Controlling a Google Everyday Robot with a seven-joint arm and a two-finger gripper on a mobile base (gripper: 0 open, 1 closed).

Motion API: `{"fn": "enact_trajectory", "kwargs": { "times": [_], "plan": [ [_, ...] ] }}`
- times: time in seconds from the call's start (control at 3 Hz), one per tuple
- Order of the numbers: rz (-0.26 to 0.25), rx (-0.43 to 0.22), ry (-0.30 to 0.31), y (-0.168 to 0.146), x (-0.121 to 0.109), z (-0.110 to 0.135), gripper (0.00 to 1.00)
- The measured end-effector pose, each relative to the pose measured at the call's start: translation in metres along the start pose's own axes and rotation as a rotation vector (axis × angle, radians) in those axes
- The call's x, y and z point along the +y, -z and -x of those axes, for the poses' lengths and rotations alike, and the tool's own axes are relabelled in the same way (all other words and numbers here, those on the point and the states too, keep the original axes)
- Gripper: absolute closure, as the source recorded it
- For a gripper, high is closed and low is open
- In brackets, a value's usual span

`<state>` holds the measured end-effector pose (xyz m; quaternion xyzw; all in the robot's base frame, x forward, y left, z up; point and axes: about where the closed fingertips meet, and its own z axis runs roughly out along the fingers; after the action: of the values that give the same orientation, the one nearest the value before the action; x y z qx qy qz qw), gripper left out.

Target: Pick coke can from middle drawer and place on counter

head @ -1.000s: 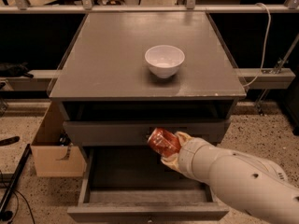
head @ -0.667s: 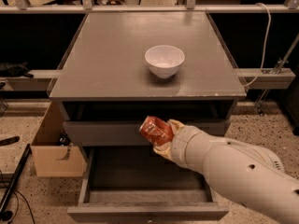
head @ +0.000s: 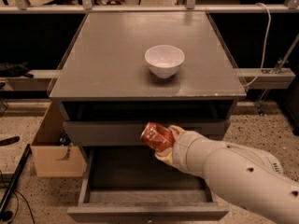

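The coke can [head: 156, 136] is red and shiny, tilted on its side in the air in front of the cabinet, just above the open middle drawer [head: 145, 212]. My gripper [head: 162, 143] is shut on the coke can, its pale fingers [head: 175, 131] wrapping it from the right, with the thick white arm coming in from the lower right. The can hangs below the counter [head: 112, 55], level with the flat drawer front under its edge. The drawer's dark floor shows nothing lying in it.
A white bowl [head: 164, 61] stands on the counter, right of centre. A cardboard box [head: 49, 149] sits on the floor left of the cabinet, with a dark cable [head: 14, 183] beside it. A metal rail [head: 266, 76] runs past on the right.
The gripper has lifted the coke can up and to the left, out of the drawer and toward the cabinet front. The bowl and drawer have not moved.
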<state>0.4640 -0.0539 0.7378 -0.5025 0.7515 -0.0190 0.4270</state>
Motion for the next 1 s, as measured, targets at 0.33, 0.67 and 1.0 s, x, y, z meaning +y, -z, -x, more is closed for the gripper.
{"fn": "enact_trajectory", "kwargs": {
  "times": [0.33,0.67,1.0],
  "plan": [
    [0.028,-0.021,0.041,-0.011,-0.001,0.019,1.0],
    [0.044,-0.043,0.105,-0.016,-0.013,0.047,1.0],
    [0.038,-0.044,0.18,-0.006,-0.036,0.084,1.0]
  ]
}}
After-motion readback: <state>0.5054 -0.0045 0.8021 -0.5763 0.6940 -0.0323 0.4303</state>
